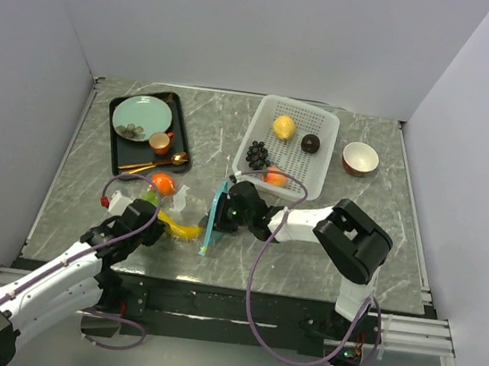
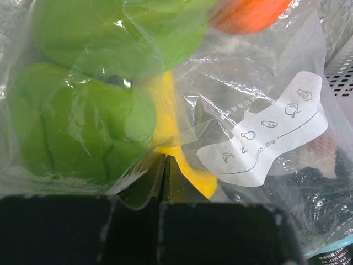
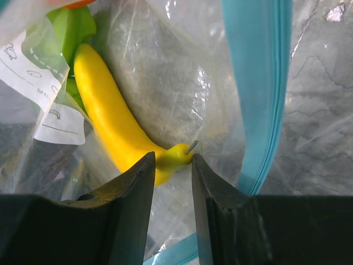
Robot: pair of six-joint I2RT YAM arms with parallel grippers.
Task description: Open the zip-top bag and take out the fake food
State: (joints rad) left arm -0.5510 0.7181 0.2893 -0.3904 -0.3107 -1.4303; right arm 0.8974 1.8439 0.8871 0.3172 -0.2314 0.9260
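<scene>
The clear zip-top bag (image 1: 189, 207) lies between my arms, its teal zipper edge (image 1: 213, 220) raised and open toward the right arm. Inside it are a yellow banana (image 3: 110, 116), green fruit (image 2: 77, 121) and an orange (image 2: 248, 14). My right gripper (image 3: 172, 160) reaches through the zipper mouth (image 3: 256, 83), its fingers touching both sides of the banana's stem end. My left gripper (image 2: 166, 160) is shut, pinching the bag's film at the far end. A lemon (image 1: 283, 127), dark ball (image 1: 311, 143), grapes (image 1: 257, 156) and peach (image 1: 274, 177) lie in the white basket (image 1: 314, 170).
A black tray (image 1: 118, 153) at the back left carries a teal plate, a small orange cup (image 1: 159, 143) and a gold spoon (image 1: 152, 167). A red-and-white bowl (image 1: 359, 158) stands right of the basket. White walls enclose the marble table.
</scene>
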